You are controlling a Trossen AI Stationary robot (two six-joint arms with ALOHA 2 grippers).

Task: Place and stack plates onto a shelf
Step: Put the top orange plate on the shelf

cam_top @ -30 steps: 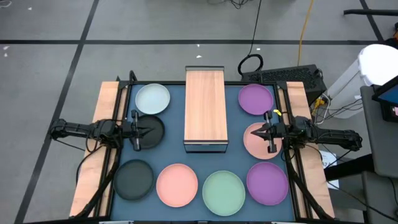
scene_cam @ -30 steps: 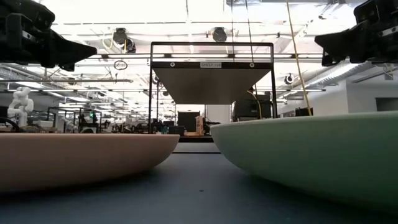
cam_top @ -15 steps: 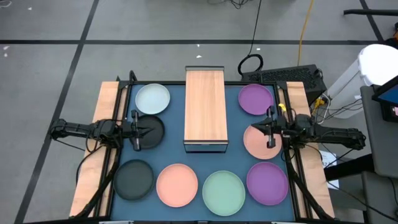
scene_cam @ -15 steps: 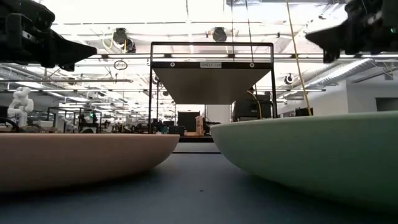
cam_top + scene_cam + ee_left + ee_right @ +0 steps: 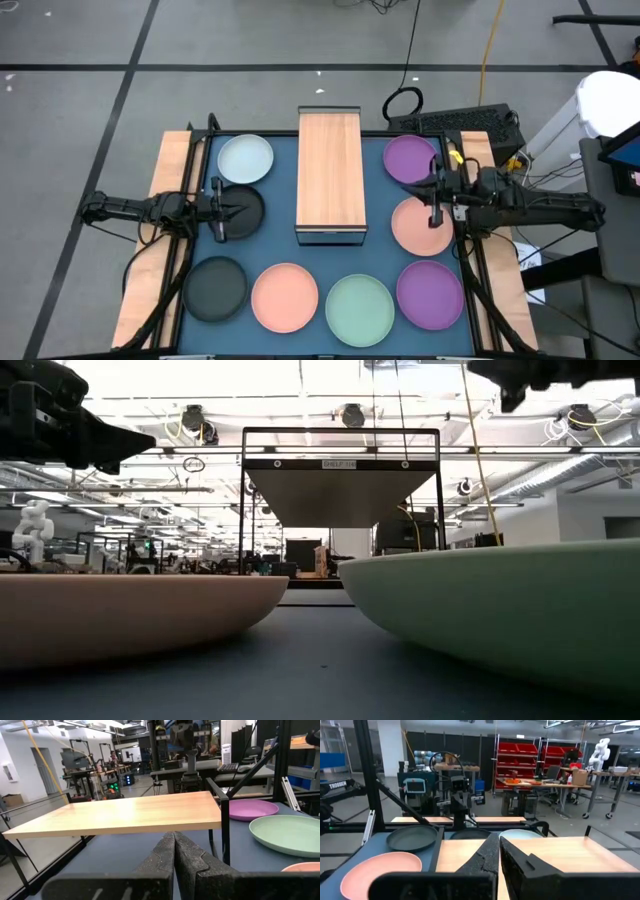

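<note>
The shelf [image 5: 330, 175], with a light wood top and a dark frame, stands mid-table on the blue mat. Around it lie a pale blue plate [image 5: 246, 158], two black plates [image 5: 250, 200] [image 5: 214, 287], two pink plates [image 5: 285, 297] [image 5: 420, 230], a mint plate [image 5: 359, 308] and two purple plates [image 5: 411, 159] [image 5: 430, 293]. My left gripper [image 5: 232, 210] is shut and empty, and hovers over the far black plate. My right gripper [image 5: 410, 187] is shut and empty. It is raised over the gap between the far purple plate and the right pink plate.
The wood side rails [image 5: 172, 160] [image 5: 478, 160] border the mat. A black computer case and cables [image 5: 403, 100] lie beyond the far right corner. In the low view the near pink plate [image 5: 130, 620] and the mint plate [image 5: 500, 610] fill the foreground before the shelf [image 5: 340, 470].
My right gripper has risen and gone toward the table's far edge, from over the right pink plate to over that plate's far rim, beside the far purple plate. It has stayed shut. No plate has moved.
</note>
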